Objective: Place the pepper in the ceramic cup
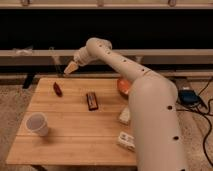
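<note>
Gripper (70,68) is held above the tabletop's (80,142) far left corner, open or closed unclear; pepper (57,89) is laid there, cup (37,124) is stood by the left edge.

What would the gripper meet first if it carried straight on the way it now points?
Probably the table near its far left corner, beside the pepper; depth is unclear. The gripper hovers above there.

No readable text, label or number anywhere, not even on the tool (70,68) above the far edge of the table (80,131).
</note>
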